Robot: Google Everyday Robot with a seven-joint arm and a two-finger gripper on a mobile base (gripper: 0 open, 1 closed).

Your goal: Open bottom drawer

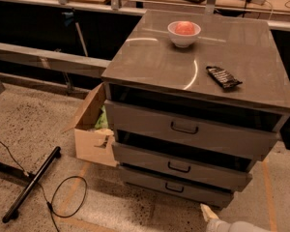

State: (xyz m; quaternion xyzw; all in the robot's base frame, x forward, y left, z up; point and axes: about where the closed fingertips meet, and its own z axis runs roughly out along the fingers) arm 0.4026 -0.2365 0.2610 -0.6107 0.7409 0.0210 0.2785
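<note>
Since our pincer (209, 211) sits low beside the bottom drawer (145, 179), clear of its handle (174, 187), we judge nothing done yet; whether it is spread we cannot tell.

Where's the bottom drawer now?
In the camera view, the bottom drawer sits lowest in the cabinet, under the middle drawer; the hand is low near its right corner.

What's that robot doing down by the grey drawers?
The robot's pale hand is low by the speckled floor, just in front of the wide grey metal bottom drawer, a little to the right of its small black loop handle. It is not touching the handle yet. On top of the grey cabinet sit a white bowl and a flat black packet.
</note>
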